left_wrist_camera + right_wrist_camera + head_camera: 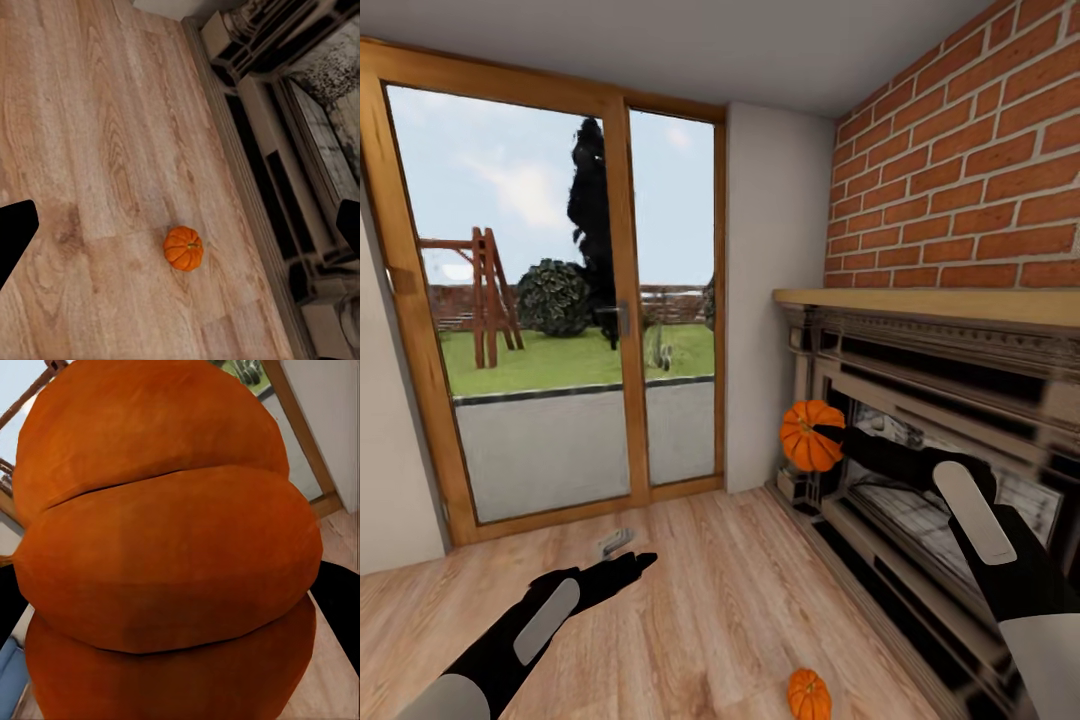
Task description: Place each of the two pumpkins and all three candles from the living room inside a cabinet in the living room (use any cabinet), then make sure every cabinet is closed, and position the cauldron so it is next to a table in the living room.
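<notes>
A wood floor (710, 600) meets the brick fireplace (940, 420). Before it, the right pincer (830, 440) holds a pumpkin (810, 435); another pumpkin (809, 694) lies near its base. The left pincer (625, 570) seems spread wide.

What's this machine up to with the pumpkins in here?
The robot's right gripper is shut on one small orange pumpkin, held up in front of the brick fireplace. A second pumpkin lies on the wooden floor beside the fireplace base. The left gripper is open with nothing in it, held out above that floor. Glass patio doors behind look onto a garden.
</notes>
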Controlling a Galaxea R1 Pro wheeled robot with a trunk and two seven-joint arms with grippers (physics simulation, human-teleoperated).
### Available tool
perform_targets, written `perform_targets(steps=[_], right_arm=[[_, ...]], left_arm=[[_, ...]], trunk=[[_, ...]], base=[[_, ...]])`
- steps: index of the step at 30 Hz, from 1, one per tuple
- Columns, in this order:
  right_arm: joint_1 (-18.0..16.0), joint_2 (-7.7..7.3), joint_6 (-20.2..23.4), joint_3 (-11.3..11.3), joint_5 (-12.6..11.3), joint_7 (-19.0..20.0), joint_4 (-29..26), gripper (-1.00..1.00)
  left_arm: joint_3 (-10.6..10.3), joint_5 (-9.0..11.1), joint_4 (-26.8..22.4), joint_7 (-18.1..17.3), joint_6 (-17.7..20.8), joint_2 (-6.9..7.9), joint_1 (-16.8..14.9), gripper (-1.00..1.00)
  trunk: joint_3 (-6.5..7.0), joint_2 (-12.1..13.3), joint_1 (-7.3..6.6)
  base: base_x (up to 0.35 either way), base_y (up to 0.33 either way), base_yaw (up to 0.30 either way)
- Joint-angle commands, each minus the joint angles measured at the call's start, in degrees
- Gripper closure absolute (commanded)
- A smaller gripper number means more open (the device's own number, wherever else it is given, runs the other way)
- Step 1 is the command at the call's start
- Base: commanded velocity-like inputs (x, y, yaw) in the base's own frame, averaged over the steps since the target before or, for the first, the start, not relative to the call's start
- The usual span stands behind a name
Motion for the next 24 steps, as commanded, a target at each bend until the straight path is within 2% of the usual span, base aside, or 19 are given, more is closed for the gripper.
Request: perform_targets(steps=[1, 7, 14, 17, 20, 21, 22, 24], right_arm=[[0.0, -0.06, 0.1, 0.1, -0.3, -0.5, -0.2, 1.00], [0.0, -0.11, 0.2, 0.1, 0.0, -0.8, -0.8, 1.00], [0.0, -0.11, 0.3, 0.4, 0.2, -1.3, -0.9, 1.00], [0.0, 0.07, 1.5, 2.1, 0.0, -6.1, -1.1, 1.00], [-0.1, 1.78, 3.1, 6.0, -0.2, -14.2, -1.2, 1.00], [-0.1, 2.32, 3.3, 6.7, -0.3, -15.2, -1.2, 1.00], [-0.1, 3.99, 3.6, 8.2, -0.1, -17.1, -1.2, 1.00], [-0.3, 5.35, 3.7, 9.1, 0.0, -18.3, -1.2, 1.00]], left_arm=[[-0.1, 0.2, -0.1, 0.0, 0.1, 0.03, 0.0, -1.00], [-0.1, 0.2, 0.0, -1.6, 0.2, 0.00, -0.1, -1.00], [-0.1, 0.1, 0.3, -1.9, 0.2, -0.02, -0.1, -1.00], [-0.1, 0.1, 0.4, -1.9, 0.2, -0.09, -0.1, -1.00], [-0.2, 0.3, 0.5, -1.8, 0.2, -0.31, -0.1, -1.00], [-0.2, 0.3, 0.6, -1.8, 0.2, -0.32, -0.1, -1.00], [-0.2, 0.4, 1.4, -1.9, 0.3, -0.37, -0.1, -1.00], [-0.2, 0.4, 2.6, -1.9, 0.3, -0.54, -0.1, -1.00]], trunk=[[-0.07, 0.0, 0.02], [-0.07, 0.0, 0.02], [-0.07, 0.0, 0.02], [-0.07, 0.0, 0.02], [-0.07, 0.0, 0.02], [-0.07, 0.0, 0.02], [-0.07, 0.0, 0.02], [-0.07, 0.0, 0.02]], base=[[0.190, -0.232, 0.000], [0.210, -0.201, 0.000], [0.054, -0.042, 0.000], [0.004, -0.003, 0.000], [0.001, -0.001, 0.000], [0.000, 0.000, 0.000], [0.000, 0.000, 0.000], [0.000, 0.000, 0.000]])
